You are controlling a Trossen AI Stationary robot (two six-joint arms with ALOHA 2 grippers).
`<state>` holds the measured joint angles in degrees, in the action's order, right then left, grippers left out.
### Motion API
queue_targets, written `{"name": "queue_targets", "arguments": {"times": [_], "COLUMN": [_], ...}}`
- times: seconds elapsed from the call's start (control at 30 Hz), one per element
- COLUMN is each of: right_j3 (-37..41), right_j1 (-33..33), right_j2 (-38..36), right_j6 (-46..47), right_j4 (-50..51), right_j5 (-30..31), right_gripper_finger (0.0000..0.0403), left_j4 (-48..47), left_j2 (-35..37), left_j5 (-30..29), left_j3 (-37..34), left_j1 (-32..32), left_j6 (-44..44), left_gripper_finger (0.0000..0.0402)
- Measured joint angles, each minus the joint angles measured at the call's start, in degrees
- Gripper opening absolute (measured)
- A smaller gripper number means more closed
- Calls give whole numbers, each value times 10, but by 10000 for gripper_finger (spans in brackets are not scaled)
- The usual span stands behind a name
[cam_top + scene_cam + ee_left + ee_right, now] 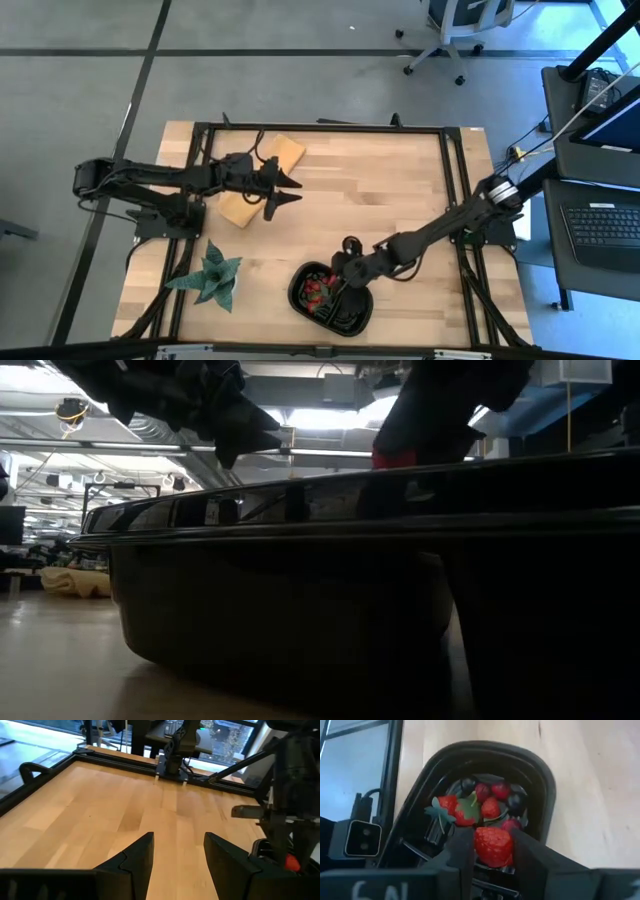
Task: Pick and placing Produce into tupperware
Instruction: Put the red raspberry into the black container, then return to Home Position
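Black tupperware (352,312) sits at lower centre of the high view, near the front edge of the tabletop (380,190). Inside it, in the right wrist view, a pile of produce (480,802): red strawberries with green caps, plus darker red-black berries toward the far wall; all in one compartment, dividers hard to make out. Right gripper (345,283) hangs directly over the tray, fingers (457,850) closed narrow on one strawberry (493,846), held above the pile and not touching it. Low view shows the tray's dark glossy wall (300,600) filling most of the frame, a bit of red at upper centre by the right arm.

Left gripper (285,192) is at upper left of the high view, over the edge of a tan board (255,180), fingers (132,862) part open with nothing between them; well apart from the tray. Green spiky plant (212,277) at lower left of the tabletop, just left of the tray.

Tabletop is light wood planks with a black frame around it. Room: grey floor, office chair (455,25) at top right, laptop (605,225) on a desk at right edge.
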<state>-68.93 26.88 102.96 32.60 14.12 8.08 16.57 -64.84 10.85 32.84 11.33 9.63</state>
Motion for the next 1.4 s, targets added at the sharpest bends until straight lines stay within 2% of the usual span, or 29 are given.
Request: {"name": "queue_targets", "arguments": {"times": [0.2, 0.6, 1.0, 1.4], "right_j3": [0, 0, 0, 0], "right_j1": [2, 2, 2, 1], "right_j2": [27, 69, 69, 69], "right_j6": [0, 6, 9, 6], "right_j4": [-34, -58, -62, -62], "right_j5": [0, -12, -19, -19], "right_gripper_finger": [116, 119, 122, 178], "left_j4": [-3, -7, -7, -7], "left_j2": [0, 0, 0, 0], "left_j5": [-42, -44, -44, -44], "left_j3": [0, 0, 0, 0], "left_j1": [-29, -53, -59, -59], "left_j6": [3, 4, 6, 6], "left_gripper_finger": [166, 166, 166, 166]}}
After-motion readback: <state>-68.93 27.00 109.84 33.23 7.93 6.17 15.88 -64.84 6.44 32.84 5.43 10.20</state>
